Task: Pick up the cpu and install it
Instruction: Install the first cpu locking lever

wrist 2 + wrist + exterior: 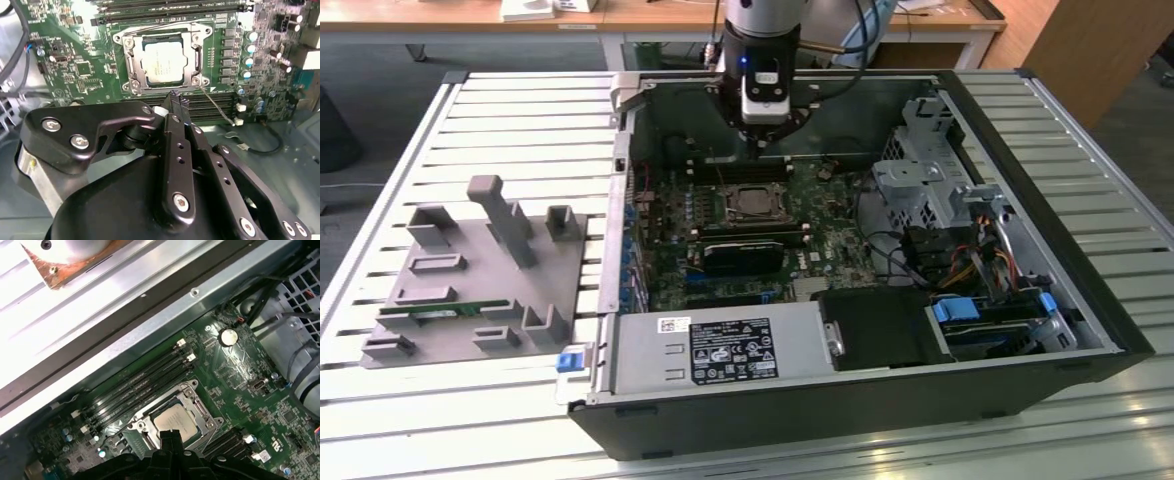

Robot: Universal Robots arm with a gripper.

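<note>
In the exterior view, the gripper (765,133) hung over the open computer case (1067,340), near its far wall. The cpu (750,203) sat in the socket (750,201) on the green motherboard (670,262), just in front of the gripper and below it.

In the second wrist view, the black fingers (176,150) were pressed together with nothing between them. The shiny cpu (164,63) lay flat inside the metal socket frame (131,65), just past the fingertips, not touching them.

In the first wrist view, the cpu (174,423) lay in the socket (192,405) beside the long black memory slots (135,390).
</note>
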